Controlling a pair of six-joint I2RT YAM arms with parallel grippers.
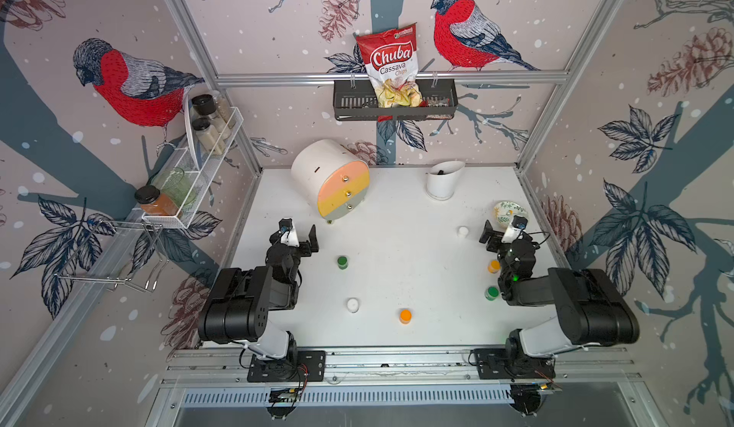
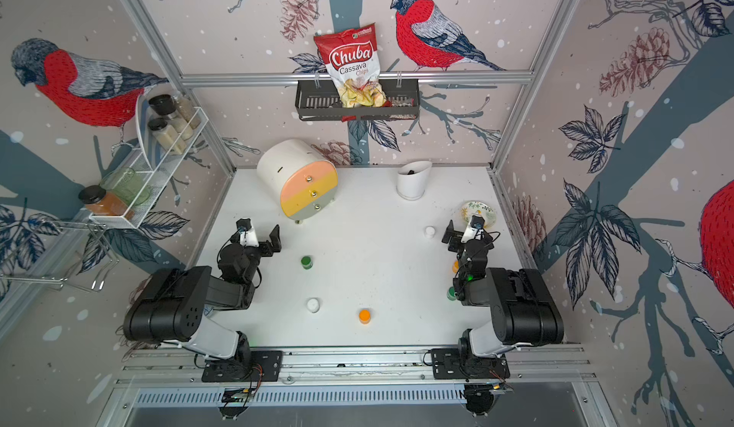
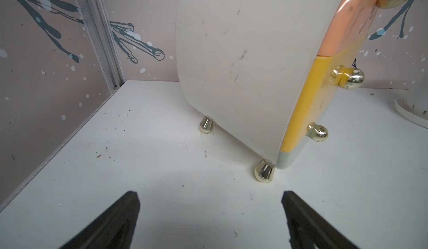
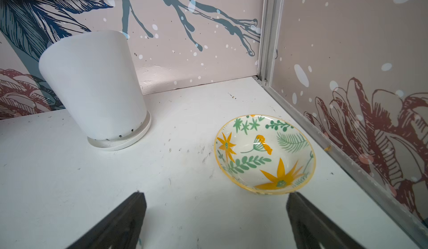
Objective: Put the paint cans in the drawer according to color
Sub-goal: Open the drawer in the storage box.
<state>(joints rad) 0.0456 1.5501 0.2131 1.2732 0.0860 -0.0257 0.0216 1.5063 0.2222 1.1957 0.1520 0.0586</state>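
Both claws are spread wide and carrying nothing. The left gripper [image 3: 209, 195] sits low over the table [image 3: 139, 166], near the drawer [image 3: 231, 62], out in front of it and a little to its left. Its wrist view is filled by the drawer's white side, two brass feet and three knobs. The peach, yellow and grey-green fronts all look flush, so every drawer is shut.

All six cans are out on the table, none in the drawer. In both top views a green can [image 1: 342, 262] stands closest, straight out in front of the drawer. A white can [image 1: 352, 305] sits farther out the same way. An orange can [image 1: 405, 316] is farther still and somewhat to the drawer's right.

Over on the drawer's right, a second white can [image 1: 462, 231] stands near the right gripper [image 4: 215, 197]. A second orange can [image 1: 493, 266] and a second green can [image 1: 491, 292] are well right of the drawer, tucked close beside the right arm.

The right gripper is also well right of the drawer, fingers apart over bare table. It faces a white cup [image 4: 92, 85] and a flowered bowl [image 4: 266, 150]. Of those two, the cup stands nearer the drawer.
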